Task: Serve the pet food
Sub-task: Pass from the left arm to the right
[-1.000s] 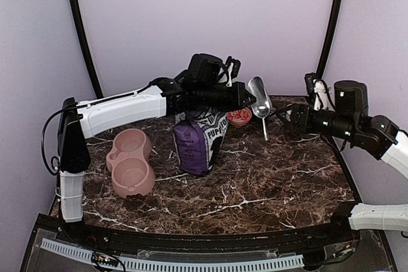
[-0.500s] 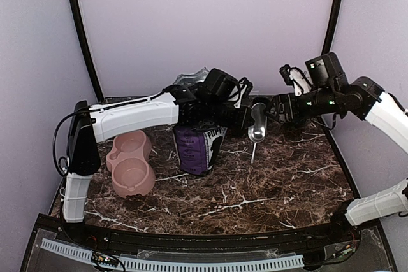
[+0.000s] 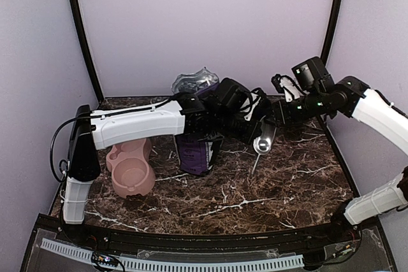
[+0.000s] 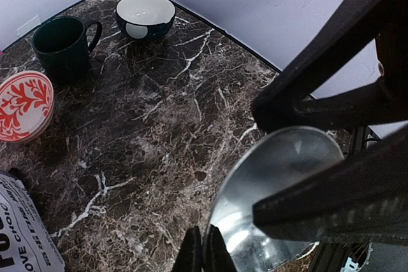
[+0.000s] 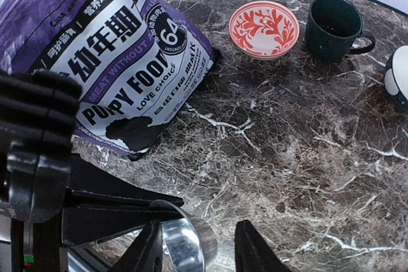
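Note:
A metal scoop [image 3: 262, 141] hangs tilted above the marble table [image 3: 287, 183], bowl up and handle pointing down. My left gripper [image 4: 203, 254] is shut on the thin rim of the scoop [image 4: 280, 164]. My right gripper [image 5: 199, 230] straddles the scoop [image 5: 188, 246]. Its left finger touches the metal, and a gap shows before the right finger [image 5: 250, 246]. In the top view the right gripper [image 3: 275, 119] meets the left gripper [image 3: 256, 133] at the scoop. The purple-and-white bag [image 3: 197, 148] stands open behind the left arm. The pet food is hidden.
A pink double bowl [image 3: 131, 164] sits at the left of the table. A red-patterned bowl [image 5: 264, 28], a dark green mug [image 5: 331, 27] and a white-and-blue bowl [image 4: 145, 14] stand along the back. The bag [image 5: 108, 49] is close beside the grippers.
The left arm has carried the scoop down and forward. The right arm has swung in from the right to the scoop, and its jaws have narrowed around it.

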Robot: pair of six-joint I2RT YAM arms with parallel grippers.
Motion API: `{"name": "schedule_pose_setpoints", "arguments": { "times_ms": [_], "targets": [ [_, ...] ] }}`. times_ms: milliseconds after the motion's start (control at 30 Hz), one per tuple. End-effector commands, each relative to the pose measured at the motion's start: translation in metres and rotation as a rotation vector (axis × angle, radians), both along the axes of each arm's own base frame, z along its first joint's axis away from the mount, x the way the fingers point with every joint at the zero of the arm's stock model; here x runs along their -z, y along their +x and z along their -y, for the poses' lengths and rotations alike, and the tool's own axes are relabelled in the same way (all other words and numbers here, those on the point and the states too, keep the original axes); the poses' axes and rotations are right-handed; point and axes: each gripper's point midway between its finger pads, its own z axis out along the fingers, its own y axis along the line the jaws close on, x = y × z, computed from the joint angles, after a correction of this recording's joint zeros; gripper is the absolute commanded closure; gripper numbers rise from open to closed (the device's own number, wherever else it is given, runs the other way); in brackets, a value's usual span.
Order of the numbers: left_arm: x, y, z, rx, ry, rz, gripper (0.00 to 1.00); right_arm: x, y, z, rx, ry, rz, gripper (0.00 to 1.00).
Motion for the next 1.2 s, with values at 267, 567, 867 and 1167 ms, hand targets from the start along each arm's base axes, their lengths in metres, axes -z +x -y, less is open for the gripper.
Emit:
{"name": "schedule_pose_setpoints", "arguments": {
  "times_ms": [267,567,867,1167],
  "targets": [
    [-0.025,-0.006,0.002,0.043,0.021,0.123,1.00,0.024,-0.014,-0.007,-0.066,0.019,-0.073,0.76],
    [-0.025,-0.013,0.006,0.067,0.037,0.163,1.00,0.027,-0.011,-0.006,-0.059,0.045,-0.058,0.93],
    [-0.028,-0.017,0.011,0.078,0.016,0.166,0.97,0.032,-0.013,-0.003,-0.041,0.060,-0.064,1.00],
    [-0.035,-0.022,0.011,0.092,0.003,0.141,0.60,0.032,-0.009,0.010,0.038,0.057,-0.026,1.00]
  ]
}}
